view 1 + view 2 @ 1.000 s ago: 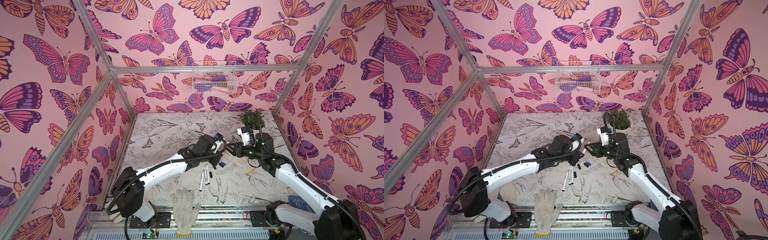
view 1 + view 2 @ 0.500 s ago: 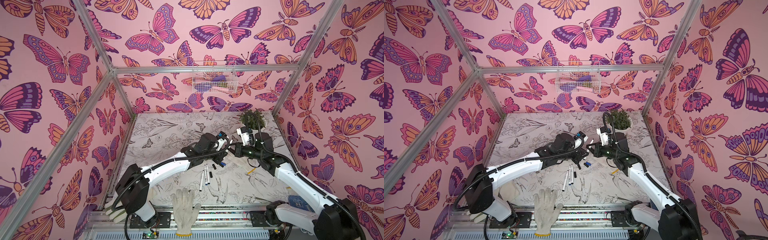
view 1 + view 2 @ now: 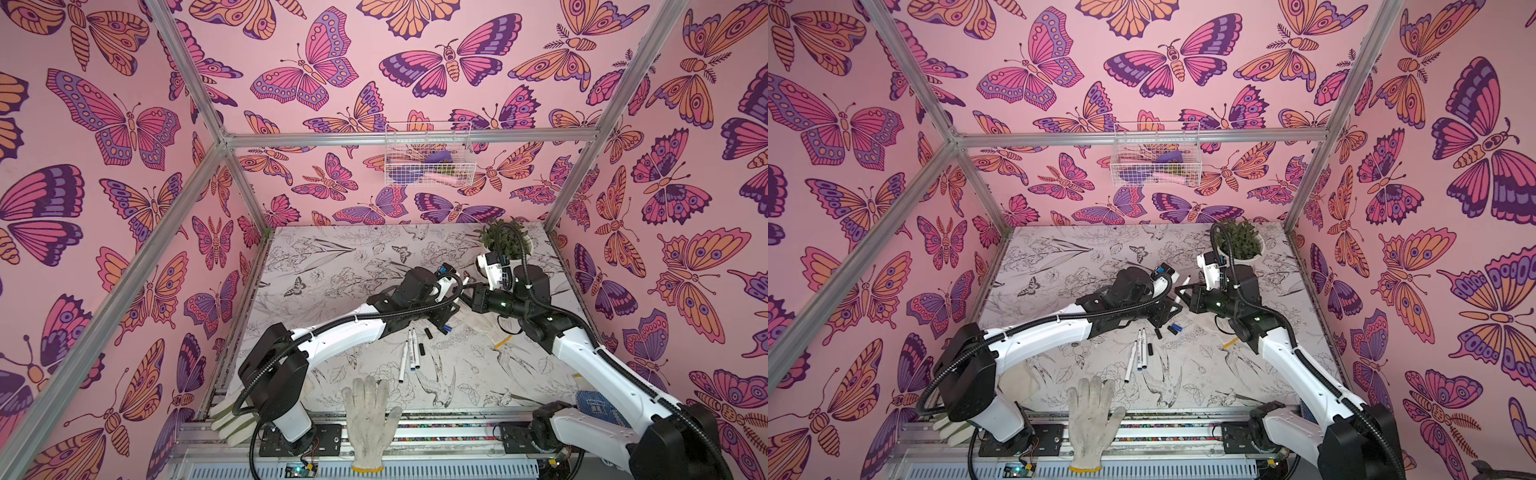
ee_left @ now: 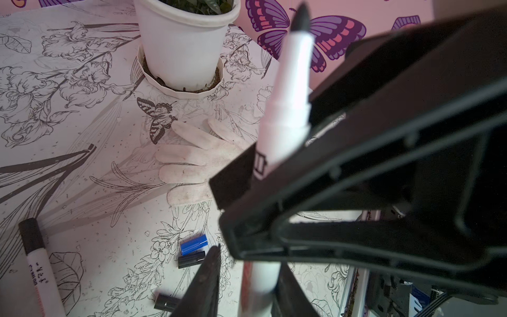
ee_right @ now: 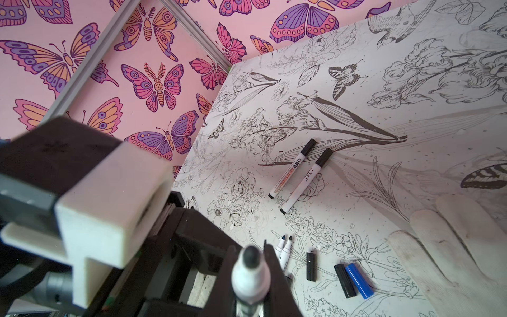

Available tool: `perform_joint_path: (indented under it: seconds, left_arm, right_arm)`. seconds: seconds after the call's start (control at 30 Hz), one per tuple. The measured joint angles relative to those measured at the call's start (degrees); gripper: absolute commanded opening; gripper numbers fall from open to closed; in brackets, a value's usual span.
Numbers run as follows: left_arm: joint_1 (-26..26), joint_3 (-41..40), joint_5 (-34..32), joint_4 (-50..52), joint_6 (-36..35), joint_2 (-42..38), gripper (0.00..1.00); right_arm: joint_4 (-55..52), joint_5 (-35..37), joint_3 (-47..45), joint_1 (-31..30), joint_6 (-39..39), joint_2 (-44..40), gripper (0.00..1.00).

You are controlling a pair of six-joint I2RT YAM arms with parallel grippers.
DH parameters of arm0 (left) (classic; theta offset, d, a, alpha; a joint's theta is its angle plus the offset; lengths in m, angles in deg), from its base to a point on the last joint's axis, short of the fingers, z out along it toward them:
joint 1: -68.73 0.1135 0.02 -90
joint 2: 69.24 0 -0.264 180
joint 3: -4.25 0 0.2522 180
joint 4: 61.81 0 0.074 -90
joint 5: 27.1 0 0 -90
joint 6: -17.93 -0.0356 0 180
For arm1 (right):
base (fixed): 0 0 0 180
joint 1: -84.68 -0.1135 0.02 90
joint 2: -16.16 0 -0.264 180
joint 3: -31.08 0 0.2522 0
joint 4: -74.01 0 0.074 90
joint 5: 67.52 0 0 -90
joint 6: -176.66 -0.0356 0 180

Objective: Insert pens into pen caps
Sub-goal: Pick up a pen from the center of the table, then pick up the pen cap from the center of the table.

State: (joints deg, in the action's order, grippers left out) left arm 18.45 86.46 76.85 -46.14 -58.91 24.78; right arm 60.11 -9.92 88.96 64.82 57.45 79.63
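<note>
The right gripper (image 5: pixel 250 296) clamped a pen (image 3: pixel 1182 288) near frame centre in a top view. The left gripper (image 4: pixel 247 277) stood slightly parted around it.

Left wrist view: the held pen (image 4: pixel 286 109) has its mid-barrel hidden behind the right gripper (image 4: pixel 277 145) and its lower end cut by the picture's edge. A capped pen (image 4: pixel 38 263) is cut likewise (label unreadable). A black cap (image 4: pixel 164 301) lies half behind a finger (image 4: pixel 205 282) of the left gripper (image 4: pixel 248 267). Right wrist view: two uncapped pens (image 5: pixel 286 251) show only their tip ends. In a top view, the basket (image 3: pixel 428 153) holds contents too small to tell.
</note>
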Motion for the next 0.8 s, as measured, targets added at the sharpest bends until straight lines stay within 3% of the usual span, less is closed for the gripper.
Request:
perform_joint_path:
  seconds: [0.17,0.3,0.37,0.5,0.6,0.8]
  left_arm:
    - [0.0,0.1,0.2,-1.1,0.4,0.2,0.26]
    - [-0.3,0.5,1.4,-2.3,0.6,1.2,0.0]
    - [-0.3,0.5,1.3,-2.4,0.7,1.3,0.0]
    - [-0.3,-0.6,-0.1,-3.6,2.6,1.0,0.0]
    - [2.1,-4.2,-3.3,-4.0,6.3,-0.6,0.0]
    - [9.6,-14.4,-10.2,-3.2,14.6,-5.7,0.0]
  right_arm:
    - [0.3,0.0,0.0,0.0,-0.2,0.0,0.0]
    - [0.2,0.2,0.0,0.3,-0.5,0.0,0.0]
    - [0.0,0.3,0.0,0.3,-0.6,0.0,0.01]
    - [-0.3,1.0,0.0,0.3,-0.6,0.0,0.38]
    - [-1.0,2.1,0.0,0.3,0.3,-0.1,0.44]
    - [-2.9,4.7,-0.8,-0.1,1.9,0.1,0.44]
